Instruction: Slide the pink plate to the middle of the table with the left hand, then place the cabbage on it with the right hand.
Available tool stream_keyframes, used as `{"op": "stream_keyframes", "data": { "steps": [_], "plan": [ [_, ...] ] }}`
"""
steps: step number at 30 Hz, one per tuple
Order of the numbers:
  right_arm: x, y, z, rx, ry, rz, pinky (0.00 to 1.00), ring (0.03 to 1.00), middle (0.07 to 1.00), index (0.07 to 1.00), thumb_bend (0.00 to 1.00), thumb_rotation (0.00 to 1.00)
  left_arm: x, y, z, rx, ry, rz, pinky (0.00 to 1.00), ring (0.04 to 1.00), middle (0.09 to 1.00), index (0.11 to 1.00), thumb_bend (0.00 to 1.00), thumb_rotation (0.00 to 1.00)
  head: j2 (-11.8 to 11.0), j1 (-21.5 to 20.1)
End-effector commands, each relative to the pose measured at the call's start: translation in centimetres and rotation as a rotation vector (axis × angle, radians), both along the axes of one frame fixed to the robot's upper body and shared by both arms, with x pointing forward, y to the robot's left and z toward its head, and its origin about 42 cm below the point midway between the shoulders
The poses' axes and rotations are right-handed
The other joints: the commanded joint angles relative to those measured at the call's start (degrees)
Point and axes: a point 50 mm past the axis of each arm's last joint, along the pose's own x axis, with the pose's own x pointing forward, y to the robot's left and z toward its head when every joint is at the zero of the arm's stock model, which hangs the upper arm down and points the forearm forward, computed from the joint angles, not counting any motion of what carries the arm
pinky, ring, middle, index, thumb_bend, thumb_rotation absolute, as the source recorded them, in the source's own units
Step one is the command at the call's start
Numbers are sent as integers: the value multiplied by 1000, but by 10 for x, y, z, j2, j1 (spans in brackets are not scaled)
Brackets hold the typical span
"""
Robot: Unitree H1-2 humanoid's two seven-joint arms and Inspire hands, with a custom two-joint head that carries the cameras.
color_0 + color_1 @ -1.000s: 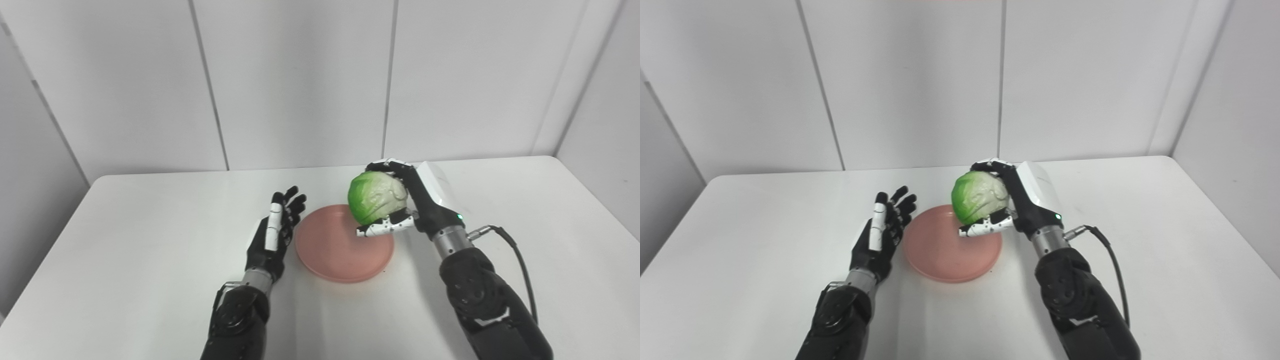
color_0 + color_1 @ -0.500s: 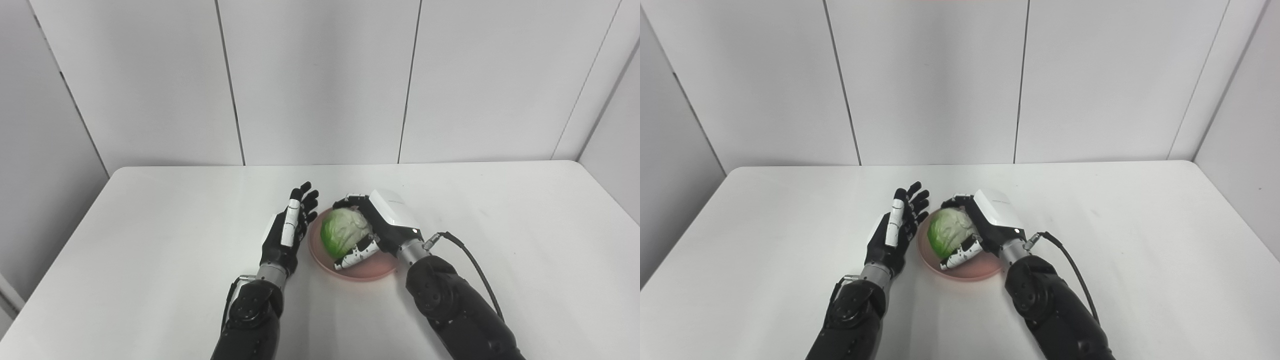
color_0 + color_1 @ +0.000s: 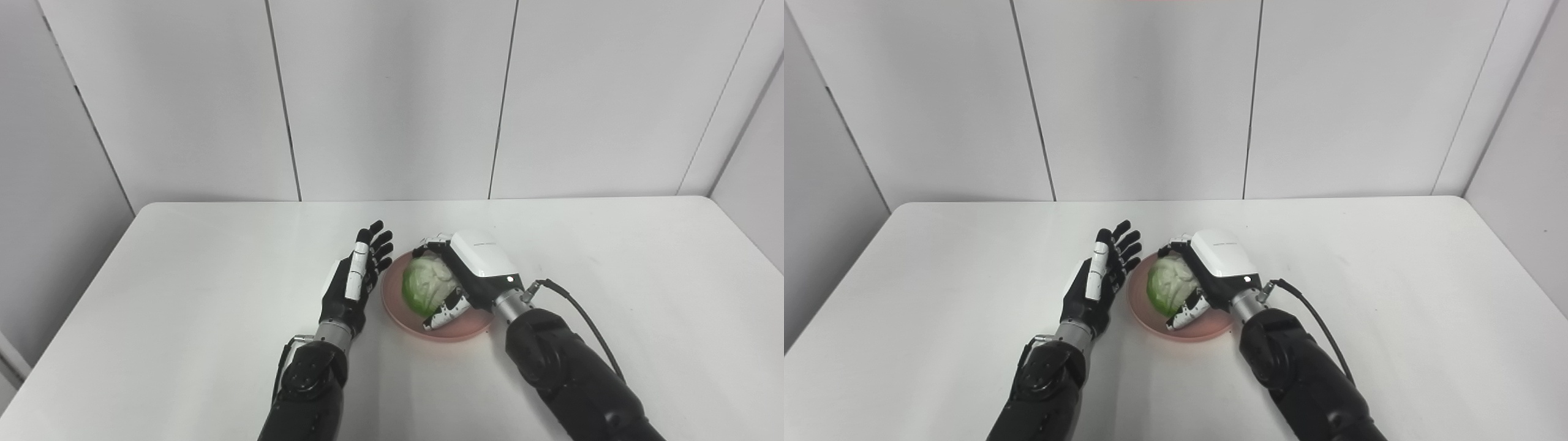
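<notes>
Your round pink plate (image 3: 409, 321) sits mid-surface; green cabbage (image 3: 425, 289) on it, right hand (image 3: 468, 278) fingers clamped on it (release left). Left hand (image 3: 355, 283) fingers apart, empty.

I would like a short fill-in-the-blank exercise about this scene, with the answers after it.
1. The cabbage is held over the ____ plate.
2. The ____ hand is shut on the cabbage.
3. The left hand is ____ and holds nothing.
4. The left hand is to the ____ of the plate.

Missing words: pink; right; open; left
</notes>
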Motion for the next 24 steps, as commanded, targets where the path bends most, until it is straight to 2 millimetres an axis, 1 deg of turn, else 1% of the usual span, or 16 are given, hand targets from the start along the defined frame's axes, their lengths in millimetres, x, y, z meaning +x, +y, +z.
{"op": "stream_keyframes", "data": {
  "steps": [1, 3, 4, 6, 10, 12, 14, 16, 17, 18, 19, 21, 23, 24],
  "plan": [
    [4, 2, 28, 50, -71, 17, 939, 934, 911, 848, 689, 429, -2, 0, -3, -5, 3, -8, 934, 940, 934, 919, 805, 1000, 0, -1],
    [2, -1, 29, 90, -55, 34, 963, 956, 928, 868, 701, 449, -2, 0, -3, -9, 3, -11, 938, 942, 936, 920, 802, 1000, 1, -3],
    [0, -2, 29, 108, -47, 43, 985, 982, 971, 946, 717, 471, -2, 0, -3, -11, 2, -12, 950, 947, 938, 925, 796, 1000, 1, -4],
    [-2, -6, 29, 157, -39, 62, 987, 997, 994, 989, 745, 482, -2, 0, -2, -15, 0, -11, 958, 951, 939, 926, 792, 1000, 2, -7],
    [-4, -14, 26, 248, -43, 87, 956, 1000, 1000, 1000, 781, 493, 0, 2, -2, -8, 5, -4, 990, 955, 935, 921, 811, 1000, 2, -13],
    [-5, -19, 25, 296, -47, 91, 950, 1000, 1000, 1000, 784, 492, 0, 2, -1, -11, 7, -4, 994, 954, 935, 921, 815, 1000, 2, -16],
    [-6, -24, 22, 341, -49, 82, 941, 1000, 1000, 1000, 796, 523, 1, 3, 0, -19, 7, -4, 987, 950, 930, 919, 816, 991, 2, -19],
    [-9, -30, 18, 376, -54, 63, 954, 1000, 1000, 1000, 807, 565, 1, 5, 1, -23, 4, -1, 973, 941, 923, 916, 816, 983, 2, -22],
    [-10, -32, 17, 388, -57, 53, 942, 1000, 1000, 1000, 807, 594, 1, 5, 1, -24, 2, 0, 971, 938, 920, 915, 810, 984, 2, -22],
    [-12, -36, 13, 410, -56, 35, 935, 1000, 1000, 1000, 806, 609, 1, 6, 2, -19, 1, 2, 970, 936, 919, 914, 807, 984, 2, -26],
    [-14, -38, 11, 425, -55, 23, 884, 1000, 1000, 1000, 796, 636, 2, 7, 2, -15, 1, 4, 987, 945, 922, 917, 805, 995, 2, -26],
    [-16, -44, 0, 502, -29, -19, 827, 1000, 1000, 1000, 794, 641, 2, 9, 4, -12, -2, -2, 998, 959, 930, 923, 796, 1000, 3, -32],
    [-18, -47, -7, 566, -7, -55, 826, 1000, 1000, 1000, 796, 644, 2, 12, 5, -13, -7, -8, 999, 963, 933, 926, 787, 1000, 3, -34],
    [-19, -48, -12, 644, 23, -75, 828, 1000, 1000, 1000, 797, 645, 2, 13, 5, -13, -8, -7, 1000, 964, 934, 928, 783, 1000, 3, -37]
  ]
}}
